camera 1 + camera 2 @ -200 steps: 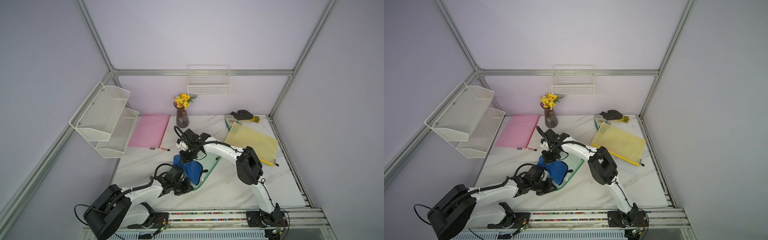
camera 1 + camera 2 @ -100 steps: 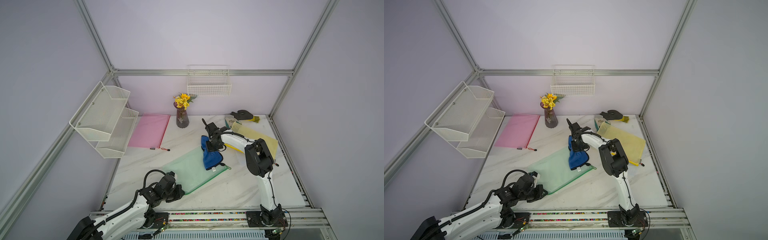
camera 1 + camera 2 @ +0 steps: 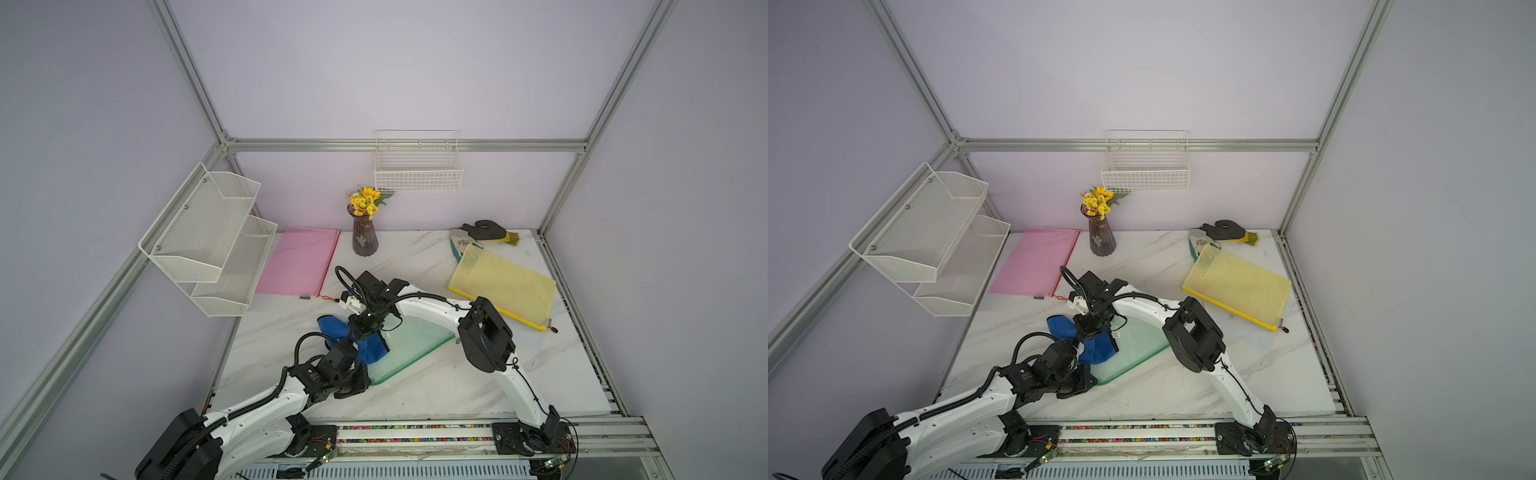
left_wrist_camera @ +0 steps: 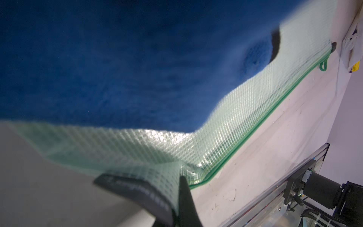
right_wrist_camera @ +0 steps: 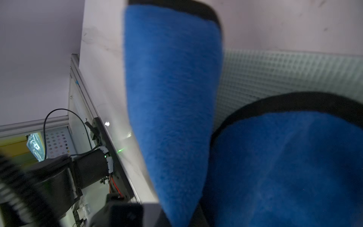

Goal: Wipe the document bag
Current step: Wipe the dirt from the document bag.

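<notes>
We begin at the left gripper [image 4: 176, 184]. Its fingers [image 4: 137, 186] are pinched closed on the near corner of the document bag [image 3: 415, 345], much where they were half a second ago. The mesh creases where they bite.

The bigger change lies just beyond those fingers. Half a second ago the blue cloth [image 3: 332, 326] and the right gripper [image 3: 365, 330] were at the bag's far right end, well apart from the left fingers and near the yellow bag [image 3: 503, 286]. Now both are back at the left end, close to the pinched corner, as they were a second ago. The right gripper is clamped on the cloth, holding it up over the bag (its wrist view shows little but blue pile with a black trim).

The bag is pale green and translucent, with a fine grid woven through it. It lies flat on the marble table [image 3: 436, 386]. The cloth covers its left part and spills past the edge there. To the right of the fingers it runs on under the right forearm. A darker green zipper [image 4: 265, 118] follows one long edge and ends in a small loop.
</notes>
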Robot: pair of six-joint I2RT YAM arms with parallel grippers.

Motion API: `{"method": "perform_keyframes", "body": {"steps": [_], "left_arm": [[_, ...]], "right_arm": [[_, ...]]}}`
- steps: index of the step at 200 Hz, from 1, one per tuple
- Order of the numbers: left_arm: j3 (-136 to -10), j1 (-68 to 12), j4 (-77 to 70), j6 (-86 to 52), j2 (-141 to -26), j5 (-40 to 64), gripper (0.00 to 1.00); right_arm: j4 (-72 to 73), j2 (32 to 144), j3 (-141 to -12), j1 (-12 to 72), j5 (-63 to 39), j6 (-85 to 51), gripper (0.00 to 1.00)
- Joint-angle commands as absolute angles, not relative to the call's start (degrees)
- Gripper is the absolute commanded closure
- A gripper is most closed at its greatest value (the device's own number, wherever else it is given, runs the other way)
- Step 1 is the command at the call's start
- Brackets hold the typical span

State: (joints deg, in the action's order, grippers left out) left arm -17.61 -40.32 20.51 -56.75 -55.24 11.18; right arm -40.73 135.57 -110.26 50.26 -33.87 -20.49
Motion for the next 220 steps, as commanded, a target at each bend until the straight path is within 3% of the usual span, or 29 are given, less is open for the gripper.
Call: {"method": "perform_keyframes", "body": {"steps": [1,34,64,83,107,134,153,182,220], "left_arm": [[-16.18,-40.43,26.77,-55.91,-53.62,7.22,1.0],[-14.59,-40.34,30.7,-60.9,-48.23,3.91,1.0],[-14.13,-40.25,32.89,-63.41,-44.59,1.85,1.0],[-14.5,-40.25,33.62,-63.9,-43.45,-0.02,1.0],[-15.89,-40.25,33.94,-64.48,-43.84,-3.03,1.0],[-17.64,-40.1,33.18,-64.78,-46.2,-5.5,1.0],[-18.26,-38.85,31.7,-64.04,-48.27,-5.4,1.0],[-18.95,-36.19,30.16,-63.77,-50.89,-4.77,1.0],[-19.83,-34.99,31.63,-65.11,-52.1,-6.41,1.0]], "right_arm": [[-40.21,137.61,-105.98,43.54,-31.58,-24.83,1.0],[-41.32,124.61,-91.91,34.7,-14.01,-24.55,1.0],[-49.64,118.33,-91.29,32.6,-1.0,-17.95,1.0],[-54.3,116.6,-93.24,34.8,-2.11,-12.93,1.0],[-60.42,116.52,-97.74,41.47,-15.53,-7.09,1.0],[-56.13,118.33,-98.66,47.04,-30.14,-11.16,1.0],[-51.78,121.87,-98.78,48.17,-33.58,-14.92,1.0],[-51.34,124.52,-95.17,47.27,-28.68,-17.63,1.0],[-53.45,114.03,-80.67,39.38,-16.55,-19.27,1.0]]}}
